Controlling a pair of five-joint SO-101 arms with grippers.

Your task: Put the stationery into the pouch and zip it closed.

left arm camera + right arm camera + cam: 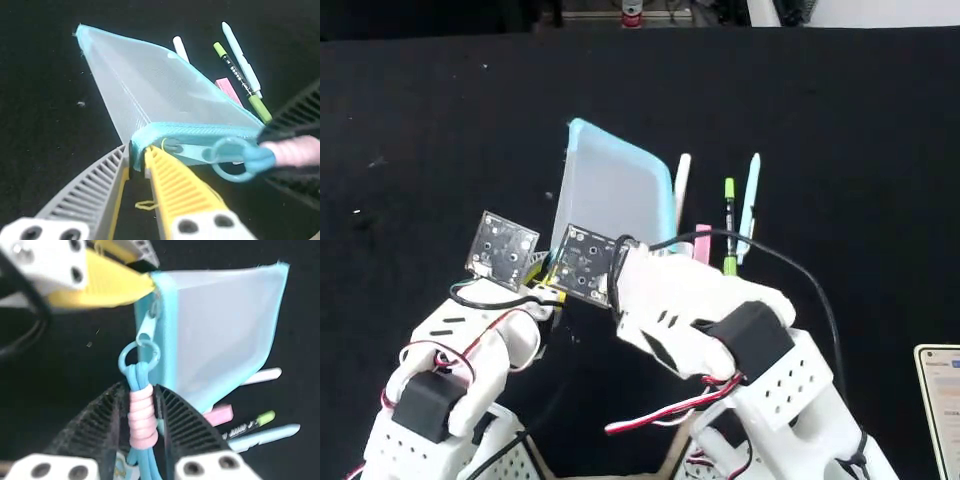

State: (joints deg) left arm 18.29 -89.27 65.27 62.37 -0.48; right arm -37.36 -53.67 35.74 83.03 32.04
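Here left hand clamps pouch corner, right hand pinches zipper cord; pens beside pouch.

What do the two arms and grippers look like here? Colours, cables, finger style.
Both arms have white shells with black motor blocks. The left arm carries red and black wires; the right arm has a black cable arcing over it plus a red-and-white bundle. Left gripper: one grey and one yellow ribbed finger. Right gripper: two black ribbed fingers. Both sit on white bases with screw holes.
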